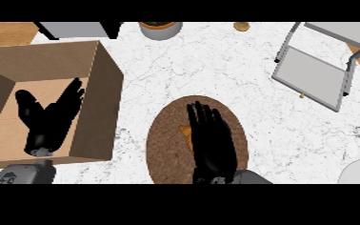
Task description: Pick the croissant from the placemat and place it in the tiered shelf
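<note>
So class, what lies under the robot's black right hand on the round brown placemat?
An orange-brown croissant peeks out left of the right hand on the woven placemat. Most of it is covered by the hand.

Croissant [185, 132] on placemat [165, 143]; tiered shelf [316, 74] far right.

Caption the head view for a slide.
Right hand open over the croissant on the placemat; tiered shelf waits at upper right.

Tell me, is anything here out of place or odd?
Nothing is spilled or damaged. The right hand lies flat over the croissant on the placemat, hiding most of it. The open left hand shows over the cardboard box. The shelf looks upright.
</note>
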